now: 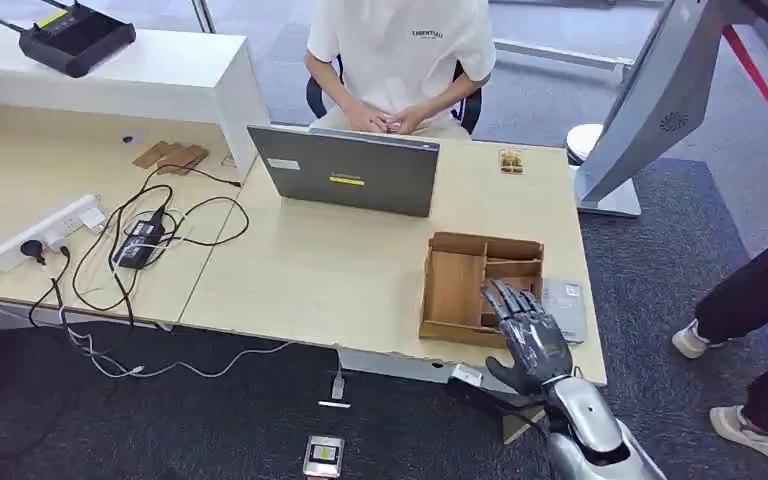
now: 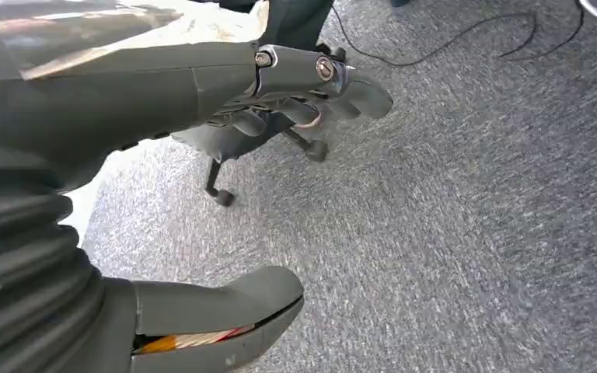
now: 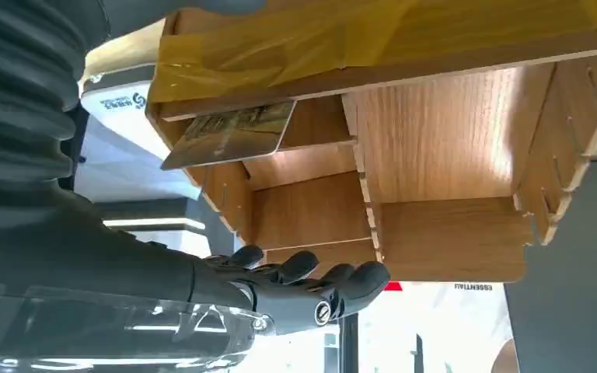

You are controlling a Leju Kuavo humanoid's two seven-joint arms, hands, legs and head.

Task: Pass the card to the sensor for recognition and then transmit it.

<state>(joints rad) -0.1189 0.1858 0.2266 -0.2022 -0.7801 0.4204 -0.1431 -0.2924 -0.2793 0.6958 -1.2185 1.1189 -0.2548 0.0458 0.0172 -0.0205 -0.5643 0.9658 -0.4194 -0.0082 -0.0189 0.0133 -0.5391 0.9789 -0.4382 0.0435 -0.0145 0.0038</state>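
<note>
Pale desks on grey carpet are filling the scene, and the card (image 3: 229,134) is lying in a small compartment of the wooden tray (image 1: 457,290) at the near right of the desk (image 1: 330,270), one end jutting past the divider. It looks thin, stiff, light and slick, so it will likely slide rather than lift; pinching the jutting end by its flat faces seems the surest hold. Hovering over the tray's near right side, the right hand (image 1: 526,335) is holding nothing, fingers extended and apart. A grey flat device (image 1: 566,305), possibly the sensor, is lying just right of the tray. Hanging over the carpet, the left hand (image 2: 280,93) has fingers extended and is carrying nothing. Farther off, a laptop (image 1: 350,170) is standing open before a seated person (image 1: 400,50), with a power strip (image 1: 45,232) and cables at the left.
</note>
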